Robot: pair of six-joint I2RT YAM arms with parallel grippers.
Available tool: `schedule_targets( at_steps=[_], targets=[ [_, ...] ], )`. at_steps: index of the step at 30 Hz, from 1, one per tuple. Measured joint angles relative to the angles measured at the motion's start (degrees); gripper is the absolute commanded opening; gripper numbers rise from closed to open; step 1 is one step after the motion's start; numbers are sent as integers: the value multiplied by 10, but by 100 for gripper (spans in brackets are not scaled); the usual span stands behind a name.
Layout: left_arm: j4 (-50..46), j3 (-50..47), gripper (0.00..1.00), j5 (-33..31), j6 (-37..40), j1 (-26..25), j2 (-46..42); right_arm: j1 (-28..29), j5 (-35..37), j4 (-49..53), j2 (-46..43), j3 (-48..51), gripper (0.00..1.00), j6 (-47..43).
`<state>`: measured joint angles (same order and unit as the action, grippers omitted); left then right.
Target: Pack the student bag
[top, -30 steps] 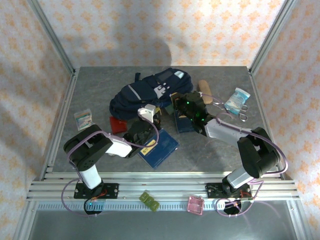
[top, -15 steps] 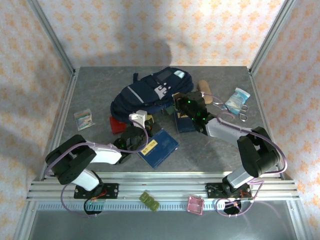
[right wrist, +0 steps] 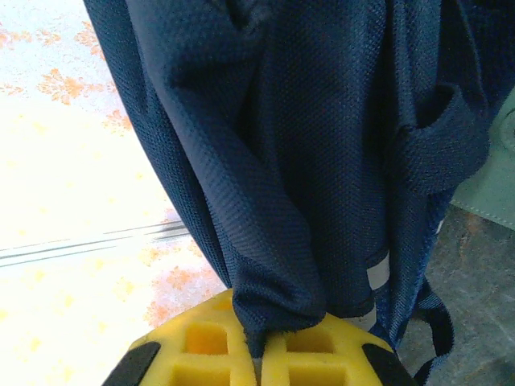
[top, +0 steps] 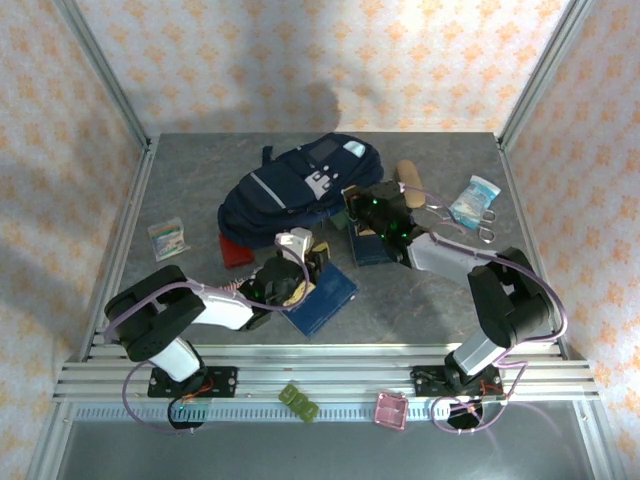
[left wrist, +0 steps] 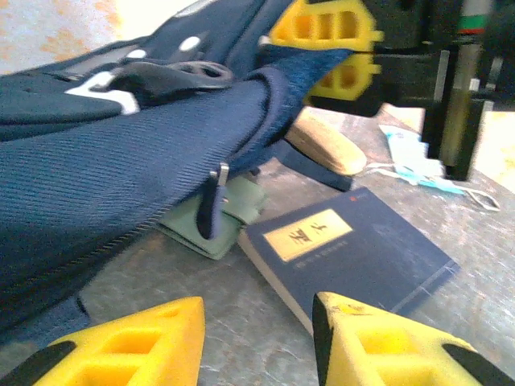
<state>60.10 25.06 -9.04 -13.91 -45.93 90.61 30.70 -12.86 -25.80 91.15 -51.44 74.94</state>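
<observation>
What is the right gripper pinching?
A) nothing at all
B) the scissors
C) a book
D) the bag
D: in the right wrist view, the right gripper is shut on a fold of the bag, with the blue cloth squeezed between its yellow tips.

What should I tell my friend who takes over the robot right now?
Left tool: open, empty, low beside the student bag, facing a navy book.
Right tool: shut on the student bag's fabric, holding its edge up.
Done: bag edge gripped; cannot tell if anything is inside.
To do: navy book, second book, scissors and tissue pack lie on the table, outside the bag.
</observation>
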Motion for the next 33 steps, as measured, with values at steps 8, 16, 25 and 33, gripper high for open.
schedule_targets(
  at_steps=[8, 16, 25, 33],
  targets=[
    [72, 0, 54, 13, 39, 21, 26, 2, -4, -1, 0, 0, 0, 2],
    [143, 34, 58, -7, 82, 21, 109, 8, -5, -2, 0, -1, 0, 3],
    [213, 53, 61, -65, 127, 17, 146, 14, -5, -12, 0, -1, 0, 11],
    [238, 64, 34, -73, 139, 36, 149, 16, -7, -22, 0, -1, 0, 16]
  ],
)
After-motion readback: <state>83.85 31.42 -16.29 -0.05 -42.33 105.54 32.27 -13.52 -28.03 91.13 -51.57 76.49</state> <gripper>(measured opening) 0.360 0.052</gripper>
